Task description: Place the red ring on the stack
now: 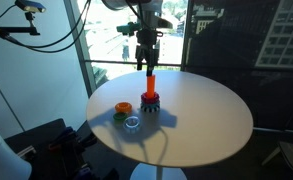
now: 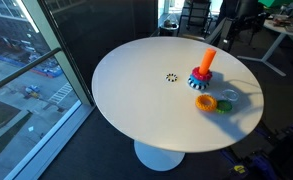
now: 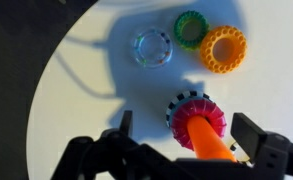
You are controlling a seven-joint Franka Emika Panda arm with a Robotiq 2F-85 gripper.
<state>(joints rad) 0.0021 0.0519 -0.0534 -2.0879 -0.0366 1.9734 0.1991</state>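
Observation:
The stack is an upright orange peg point(image 3: 208, 138) with a dark toothed ring point(image 3: 176, 104) at its foot. It stands on the white round table in both exterior views point(image 1: 149, 86) point(image 2: 207, 61). The red ring point(image 3: 212, 115) sits around the peg on top of the toothed ring, and shows in an exterior view point(image 1: 149, 97). My gripper point(image 3: 188, 135) is open, its two fingers apart above the peg and touching nothing. In an exterior view it hangs just above the peg's top point(image 1: 146, 58).
An orange ring point(image 3: 223, 48) point(image 1: 121, 109), a green ring point(image 3: 191, 28) point(image 1: 118, 116) and a clear ring point(image 3: 151, 47) point(image 1: 133, 123) lie loose on the table point(image 1: 211, 120) beside the stack. The table edge point(image 2: 136, 140) and glass walls are close by.

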